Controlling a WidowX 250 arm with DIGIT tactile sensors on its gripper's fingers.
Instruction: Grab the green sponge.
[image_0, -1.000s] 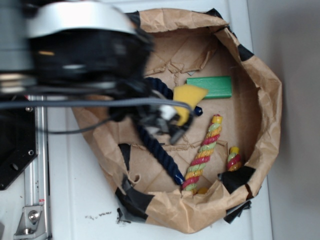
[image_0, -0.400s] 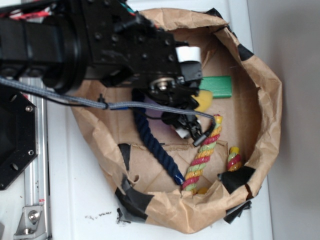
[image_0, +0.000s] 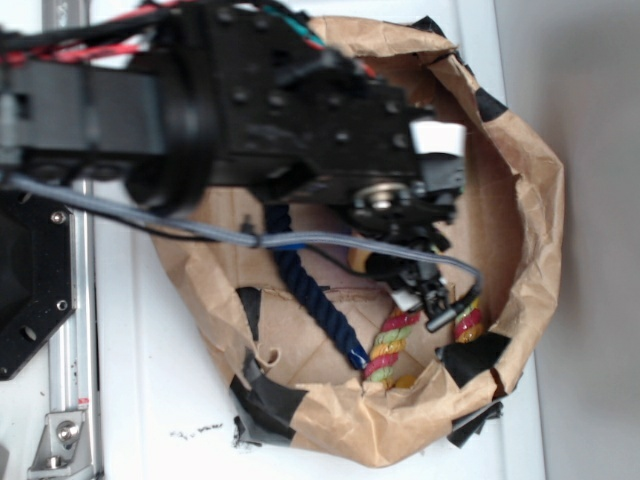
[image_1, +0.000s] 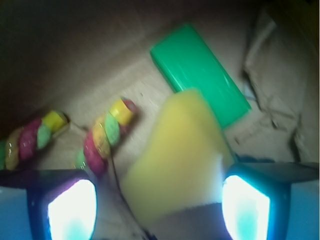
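Observation:
In the wrist view the green sponge (image_1: 200, 75) lies flat on the brown paper floor, ahead of the fingers and slightly right. The arm hides it in the exterior view. My gripper (image_1: 160, 210) is open, with its two pads wide apart at the bottom corners. The yellow sponge (image_1: 175, 155) lies between and below the pads, overlapping the near end of the green sponge. From outside, the gripper (image_0: 422, 295) hangs over the right part of the paper bag (image_0: 530, 200).
A twisted red-yellow-green rope (image_1: 102, 135) lies left of the yellow sponge, with a second piece (image_1: 30, 137) further left. A dark blue rope (image_0: 315, 300) crosses the bag floor. The bag's crumpled walls (image_0: 400, 440) ring everything, patched with black tape (image_0: 470, 360).
The arm has swung right and further over the bag. It now covers the green sponge and most of the yellow sponge in the exterior view.

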